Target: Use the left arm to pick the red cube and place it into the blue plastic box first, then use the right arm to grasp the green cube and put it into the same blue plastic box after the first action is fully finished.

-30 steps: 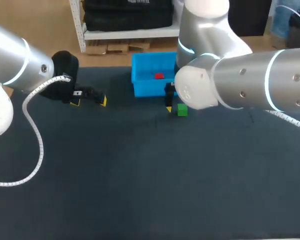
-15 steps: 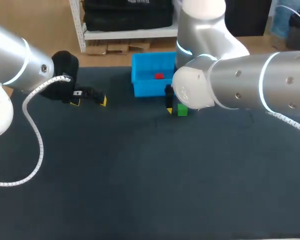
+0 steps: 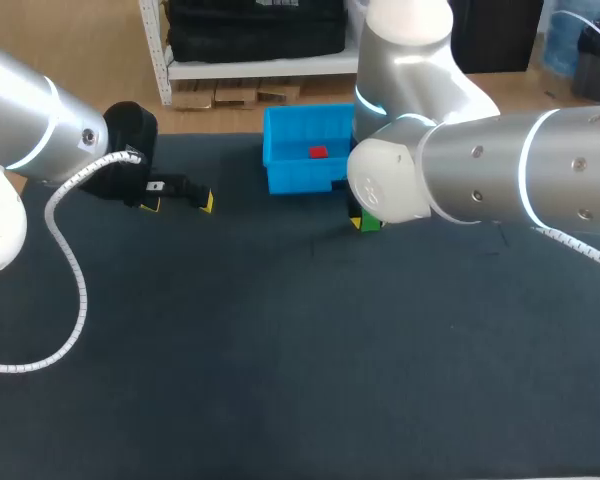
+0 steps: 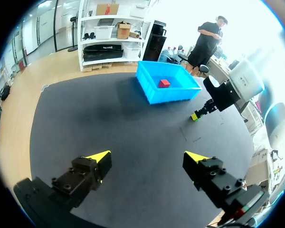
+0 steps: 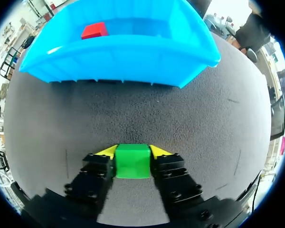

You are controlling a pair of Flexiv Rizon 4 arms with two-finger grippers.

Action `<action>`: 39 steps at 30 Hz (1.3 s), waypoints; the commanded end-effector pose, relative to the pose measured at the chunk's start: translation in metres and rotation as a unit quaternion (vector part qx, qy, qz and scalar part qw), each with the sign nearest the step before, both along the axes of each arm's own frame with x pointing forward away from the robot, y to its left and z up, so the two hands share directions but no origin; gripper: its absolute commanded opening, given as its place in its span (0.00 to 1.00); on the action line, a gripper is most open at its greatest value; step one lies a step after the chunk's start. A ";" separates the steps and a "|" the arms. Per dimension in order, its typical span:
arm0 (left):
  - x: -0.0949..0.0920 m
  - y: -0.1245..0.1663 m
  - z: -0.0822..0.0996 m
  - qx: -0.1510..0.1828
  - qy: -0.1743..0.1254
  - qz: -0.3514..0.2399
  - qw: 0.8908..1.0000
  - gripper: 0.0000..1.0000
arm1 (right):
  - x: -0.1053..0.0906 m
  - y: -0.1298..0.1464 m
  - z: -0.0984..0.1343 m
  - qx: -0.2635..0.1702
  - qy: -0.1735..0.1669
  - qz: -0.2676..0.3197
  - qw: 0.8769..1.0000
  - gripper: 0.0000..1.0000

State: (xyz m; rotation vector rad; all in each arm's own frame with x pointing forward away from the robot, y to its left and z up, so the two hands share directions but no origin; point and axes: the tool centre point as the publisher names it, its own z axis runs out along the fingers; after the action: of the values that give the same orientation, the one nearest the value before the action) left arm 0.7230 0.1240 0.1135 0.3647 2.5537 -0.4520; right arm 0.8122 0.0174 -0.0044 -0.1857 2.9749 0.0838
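The green cube [image 5: 132, 160] sits on the dark table between my right gripper's [image 5: 133, 153] yellow-tipped fingers, which press it from both sides. From the head view only a corner of the green cube [image 3: 369, 223] shows under my right arm, just in front of the blue plastic box [image 3: 280, 180]. The red cube [image 3: 318, 152] lies inside that box, also seen behind the blue box's near wall. My left gripper [image 3: 180, 203] is open and holds nothing, low over the table at the left; the left gripper [image 4: 147, 159] faces the blue box [image 4: 171, 93].
The dark mat [image 3: 280, 340] covers the whole table. My right arm's large elbow [image 3: 400, 180] hangs over the box's front right corner. A white cable [image 3: 70, 260] loops from my left arm above the table's left side.
My right gripper has come down around the green cube and its fingers have closed onto it. The left arm has stayed where it was.
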 end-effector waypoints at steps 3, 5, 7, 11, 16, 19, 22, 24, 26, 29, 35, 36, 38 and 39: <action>0.000 0.001 -0.001 -0.002 -0.001 -0.001 1.000 1.00 | -0.002 0.000 0.005 -0.001 -0.007 0.001 1.000 0.00; 0.000 0.001 -0.001 -0.002 -0.001 -0.001 1.000 1.00 | -0.002 0.000 0.007 -0.003 -0.009 0.002 1.000 0.00; 0.000 0.001 -0.001 -0.002 -0.001 -0.001 1.000 1.00 | -0.002 0.000 0.008 -0.004 -0.011 0.002 1.000 0.00; 0.000 0.001 -0.001 -0.002 -0.001 -0.001 1.000 1.00 | -0.003 0.000 0.017 -0.006 -0.021 0.001 1.000 0.00; 0.000 0.001 -0.001 -0.002 -0.001 -0.001 1.000 1.00 | -0.002 -0.001 0.044 -0.019 -0.054 -0.001 0.998 0.00; 0.000 0.001 -0.001 -0.002 -0.001 -0.001 1.000 1.00 | -0.003 0.000 0.064 -0.020 -0.079 -0.004 0.997 0.00; 0.000 0.001 -0.001 -0.002 -0.001 -0.001 1.000 1.00 | -0.003 0.000 0.084 -0.026 -0.105 -0.003 0.994 0.00; 0.000 0.001 -0.001 -0.002 -0.001 -0.001 1.000 1.00 | -0.004 0.000 0.099 -0.028 -0.123 -0.002 0.992 0.00; 0.000 0.001 -0.001 -0.002 -0.001 -0.001 1.000 1.00 | -0.004 0.001 0.112 -0.031 -0.141 0.000 0.990 0.00; 0.000 0.001 -0.001 -0.002 -0.001 -0.001 1.000 1.00 | -0.005 0.006 0.133 -0.034 -0.168 0.005 0.985 0.00; 0.000 0.001 -0.001 -0.002 -0.001 -0.001 1.000 1.00 | -0.006 0.011 0.153 -0.036 -0.195 0.013 0.980 0.00; 0.000 0.001 -0.001 -0.002 -0.001 -0.001 1.000 1.00 | -0.006 0.011 0.153 -0.036 -0.196 0.013 0.980 0.00; 0.000 0.001 -0.001 -0.002 -0.001 -0.001 1.000 1.00 | -0.007 0.012 0.153 -0.033 -0.198 0.013 0.979 0.00; 0.000 0.001 -0.001 -0.002 -0.001 -0.001 1.000 1.00 | -0.007 0.012 0.153 -0.032 -0.199 0.013 0.979 0.00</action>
State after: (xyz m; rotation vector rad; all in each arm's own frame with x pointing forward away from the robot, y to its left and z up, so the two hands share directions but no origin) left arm 0.7231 0.1240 0.1135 0.3648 2.5537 -0.4521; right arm 0.8133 0.0333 0.1483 -0.2247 2.6953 -0.0610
